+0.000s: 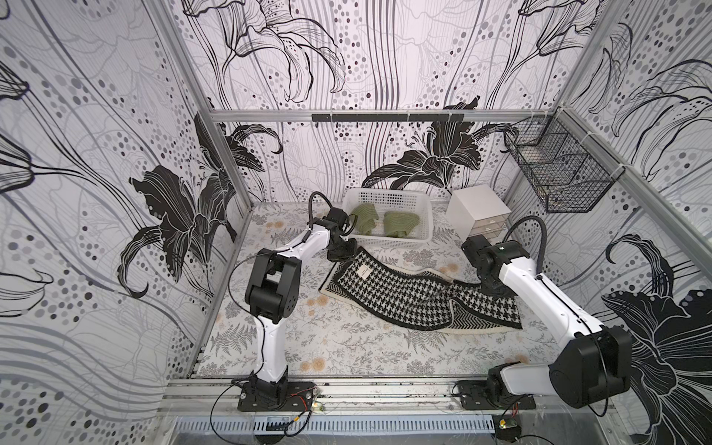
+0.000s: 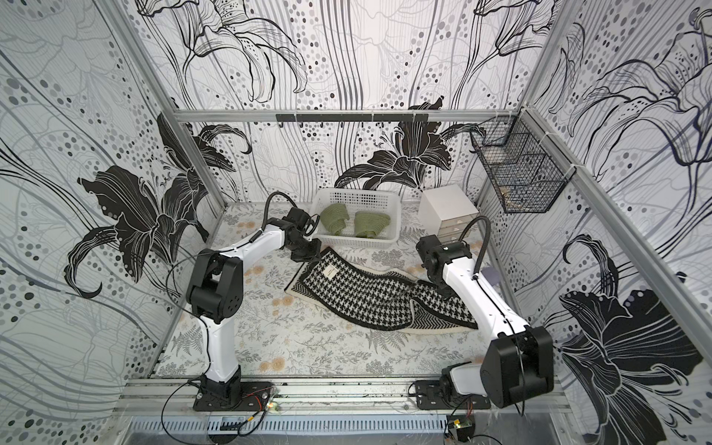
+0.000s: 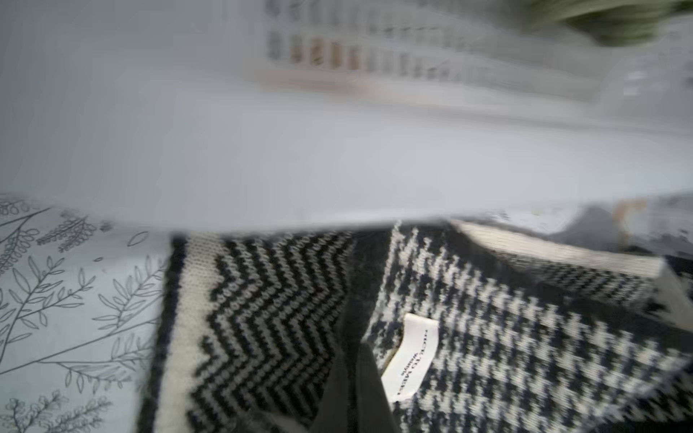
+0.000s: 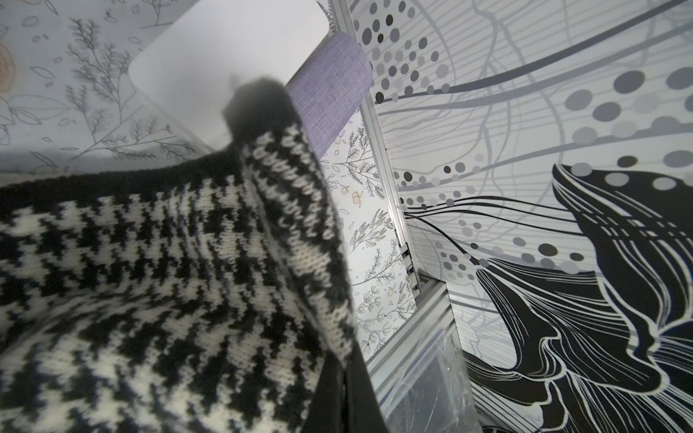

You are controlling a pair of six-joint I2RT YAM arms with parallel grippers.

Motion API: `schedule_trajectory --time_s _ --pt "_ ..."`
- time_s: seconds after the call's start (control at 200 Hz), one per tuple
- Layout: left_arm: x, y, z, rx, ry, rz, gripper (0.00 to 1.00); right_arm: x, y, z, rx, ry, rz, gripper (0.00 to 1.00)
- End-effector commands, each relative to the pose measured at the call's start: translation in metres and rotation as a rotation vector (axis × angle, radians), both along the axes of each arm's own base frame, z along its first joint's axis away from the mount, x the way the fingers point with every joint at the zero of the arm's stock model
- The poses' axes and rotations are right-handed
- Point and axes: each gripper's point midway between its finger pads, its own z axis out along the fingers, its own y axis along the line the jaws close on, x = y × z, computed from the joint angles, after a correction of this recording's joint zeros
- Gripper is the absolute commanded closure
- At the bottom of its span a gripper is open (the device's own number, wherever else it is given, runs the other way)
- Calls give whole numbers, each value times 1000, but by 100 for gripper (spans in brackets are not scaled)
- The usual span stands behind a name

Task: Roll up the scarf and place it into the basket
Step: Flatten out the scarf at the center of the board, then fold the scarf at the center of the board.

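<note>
- Your left claw (image 1: 348,252) is pressed together on the far corner of the scarf (image 1: 416,296), just in front of the basket (image 1: 393,243). The left wrist view shows its dark fingers (image 3: 369,397) closed on the black edging beside the white label (image 3: 410,360).
- Your right claw (image 1: 489,289) is pinching the scarf too, at the end nearer the drawer box (image 1: 477,212). In the right wrist view a fold of knit rises out of the closed fingers (image 4: 360,397).
- Between the two claws the scarf lies unrolled on the surface (image 1: 308,339), doubled over in places so that the herringbone side shows along the near edge.
- Expect a thick, soft knit: light and limp. It will likely sag between your grips and hold no shape of its own, and it should grip rather than slip, though it may stretch if you pull hard.
- Take hold at the edging, through every layer there — a pinch on one layer would probably peel the fold open.
- The basket already holds two green rolls (image 1: 364,217), so you will want a tight, compact roll.
</note>
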Motion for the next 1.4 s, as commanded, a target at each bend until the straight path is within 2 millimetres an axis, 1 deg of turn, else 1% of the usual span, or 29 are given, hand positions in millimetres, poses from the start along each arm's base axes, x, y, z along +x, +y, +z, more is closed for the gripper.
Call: schedule_trajectory --time_s 0.0,0.06,0.13,0.21,0.245,0.305,0.41,0.481,0.561,0.641,0.736,0.751,0.791,0.811,0.841,0.856,0.891,0.961,0.996,1.006,1.011,1.081,1.166,1.191,1.231,1.286,1.296,1.347,1.397 --pt "0 45 -13 134 40 166 100 -5 -3 11 -9 4 -8 100" --pt "-2 74 -21 199 54 253 100 -4 -2 6 -6 24 -3 100" --pt "-4 100 -28 228 68 328 100 -2 0 -2 -4 55 3 100" --pt "-16 130 -37 289 112 410 100 0 2 -11 -3 96 2 100" --pt "-23 138 -38 309 135 428 100 1 3 -15 1 105 3 100" --pt "-32 143 -35 314 135 439 100 3 3 -16 -2 104 3 100" --pt "-42 135 -23 252 113 432 100 9 4 -12 -3 74 13 100" --pt "-49 139 -14 272 108 435 100 12 2 -6 -21 67 19 100" --pt "-61 154 -6 337 114 449 100 16 -1 -1 -43 66 26 100" --pt "-69 161 3 352 113 457 100 20 -7 4 -70 67 28 100" --pt "-71 156 15 318 101 449 100 29 -6 11 -77 69 41 100" --pt "-70 155 18 305 96 447 94 31 -4 12 -65 66 47 100" --pt "-64 147 31 253 55 435 64 37 7 12 -5 62 78 100" --pt "-61 144 41 226 25 433 40 41 14 14 21 53 99 100" --pt "-56 144 56 188 -19 445 4 46 28 18 51 31 142 100" --pt "-55 145 63 172 -39 456 0 50 36 20 70 17 167 100" --pt "-52 153 83 143 -96 483 1 56 60 24 140 -8 236 100" --pt "-49 176 119 135 -203 540 1 62 120 29 351 -42 369 100" --pt "-53 195 132 144 -222 592 1 63 151 32 435 -54 431 100" --pt "-54 203 135 145 -228 614 1 63 165 34 464 -57 461 100" --pt "-54 205 137 144 -232 619 1 63 165 34 464 -57 461 100" --pt "-64 234 155 127 -269 692 1 62 223 41 568 -59 568 100" --pt "-79 257 166 115 -289 765 1 65 297 46 683 -60 682 100" --pt "-83 261 168 110 -294 777 1 68 321 41 710 -46 706 100" --pt "-89 266 170 107 -301 789 1 72 362 45 770 -42 764 100" --pt "-97 272 170 109 -300 805 1 71 423 43 854 -13 844 100" --pt "-98 273 170 109 -300 805 1 70 433 47 877 -15 858 100" --pt "-104 278 169 114 -293 813 1 64 482 40 968 28 895 100" --pt "-109 280 168 123 -282 807 1 61 515 34 1051 66 905 76"
